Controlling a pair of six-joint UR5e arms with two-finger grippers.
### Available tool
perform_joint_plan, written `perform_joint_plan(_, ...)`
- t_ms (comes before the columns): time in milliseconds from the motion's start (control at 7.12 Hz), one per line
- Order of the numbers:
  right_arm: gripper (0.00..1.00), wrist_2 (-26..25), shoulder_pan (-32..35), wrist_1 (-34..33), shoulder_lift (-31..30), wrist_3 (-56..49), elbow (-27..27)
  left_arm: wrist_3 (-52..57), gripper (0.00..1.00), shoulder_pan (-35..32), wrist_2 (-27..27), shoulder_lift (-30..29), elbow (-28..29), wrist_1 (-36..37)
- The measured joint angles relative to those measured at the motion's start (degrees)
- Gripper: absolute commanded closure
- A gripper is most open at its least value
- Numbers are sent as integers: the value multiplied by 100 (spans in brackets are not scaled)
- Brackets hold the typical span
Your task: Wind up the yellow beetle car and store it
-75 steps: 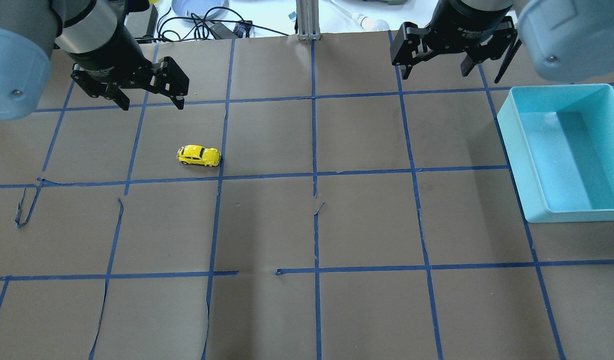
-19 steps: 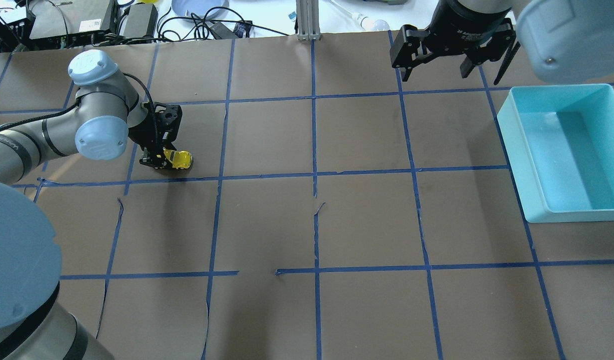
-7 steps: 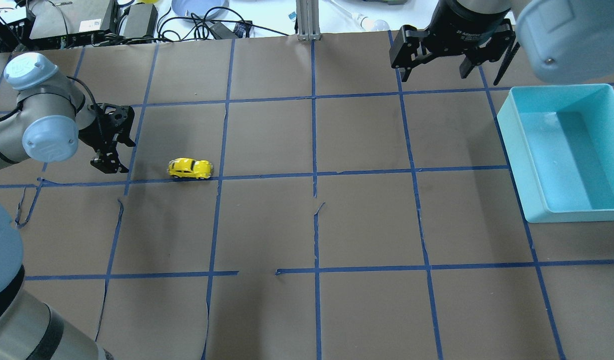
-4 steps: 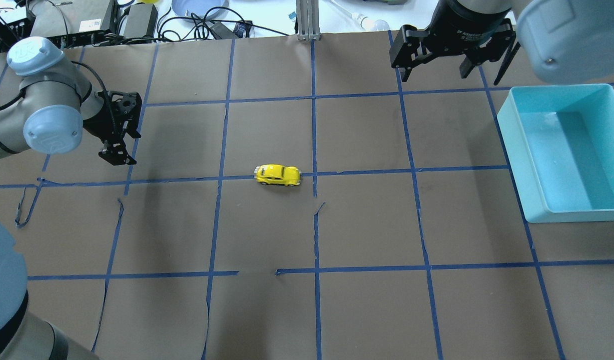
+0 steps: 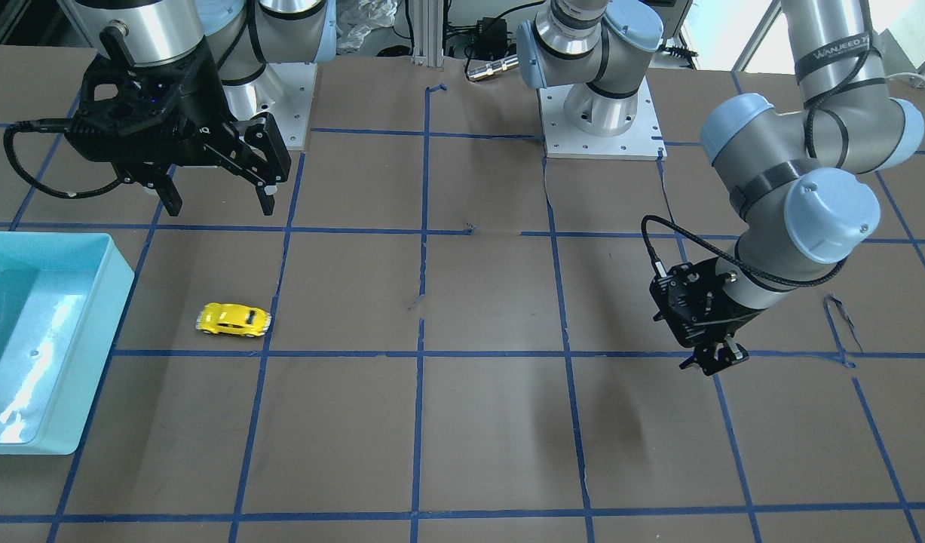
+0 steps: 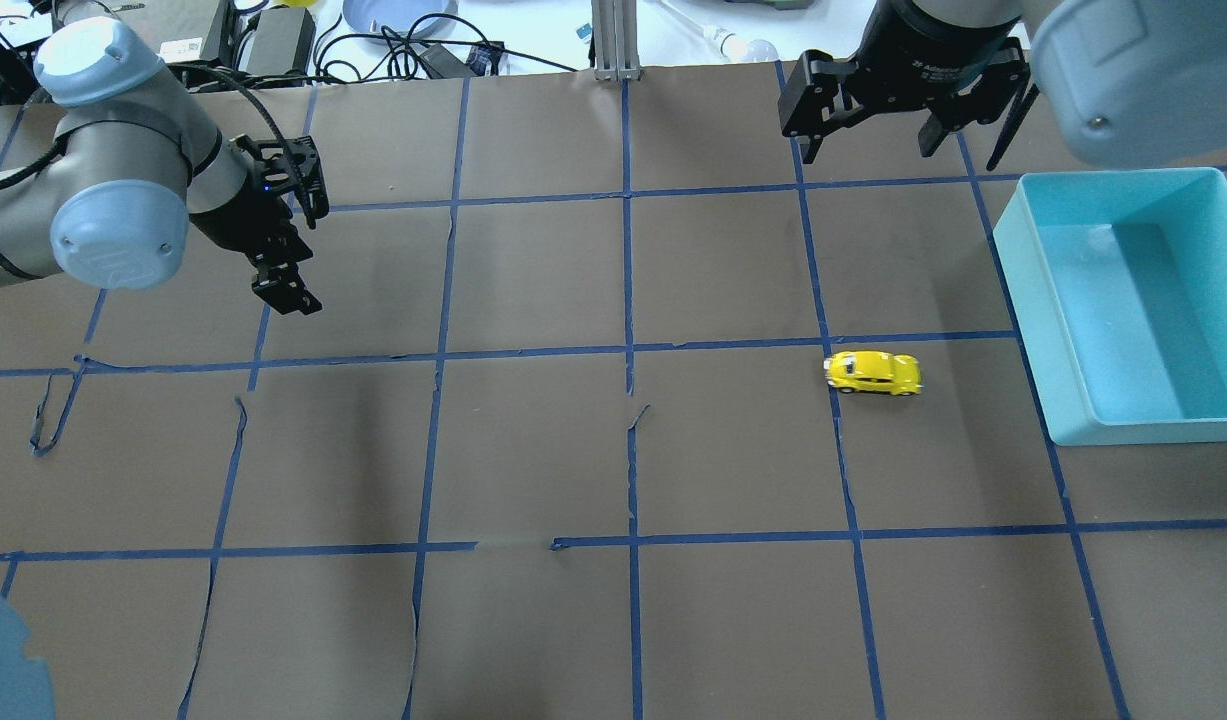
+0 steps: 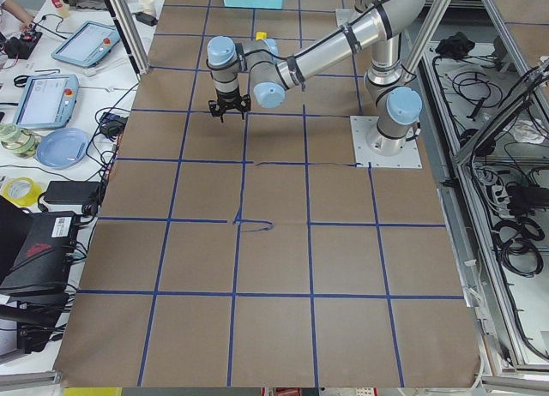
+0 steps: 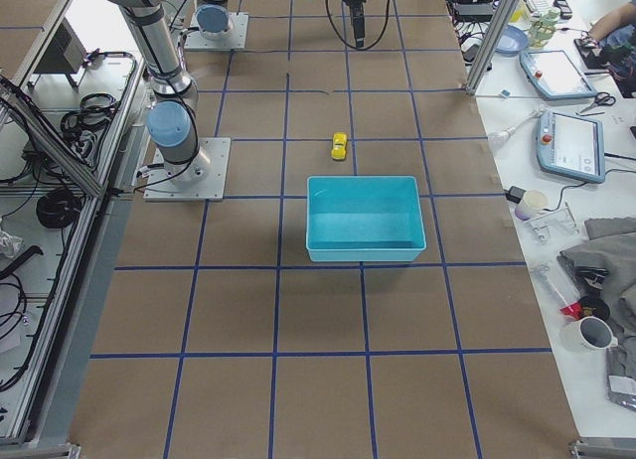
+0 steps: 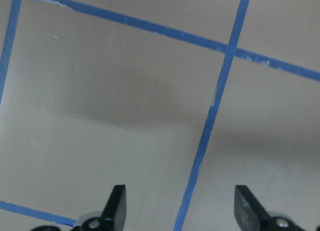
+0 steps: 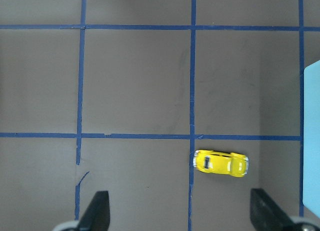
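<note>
The yellow beetle car (image 6: 873, 372) stands free on the brown table, a short way left of the light blue bin (image 6: 1123, 300). It also shows in the front view (image 5: 234, 320), the right side view (image 8: 339, 146) and the right wrist view (image 10: 220, 163). My left gripper (image 6: 308, 255) is open and empty, above the table's far left, far from the car; its wrist view shows only bare paper between the fingers (image 9: 117, 207). My right gripper (image 6: 866, 148) is open and empty, high above the table's back, behind the car.
The bin (image 5: 47, 332) is empty and sits at the table's right edge in the overhead view. Blue tape lines grid the brown paper, with loose tape curls (image 6: 48, 420) at the left. Cables and gear (image 6: 413, 45) lie beyond the back edge.
The car has rolled rightwards from the table's middle to just left of the bin. My left gripper, open since letting it go, has shifted slightly right and back. The right arm has not moved.
</note>
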Motion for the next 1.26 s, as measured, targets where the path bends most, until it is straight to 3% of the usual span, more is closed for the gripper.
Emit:
perform_joint_plan(702,0,-1,0,0,3,-9,0,-3336,19,-909,-19,703,471,-867)
perform_joint_plan(1263,0,-11,-17,27,10,-30,0,-6008,7,-1315,17,1220,569,-1109)
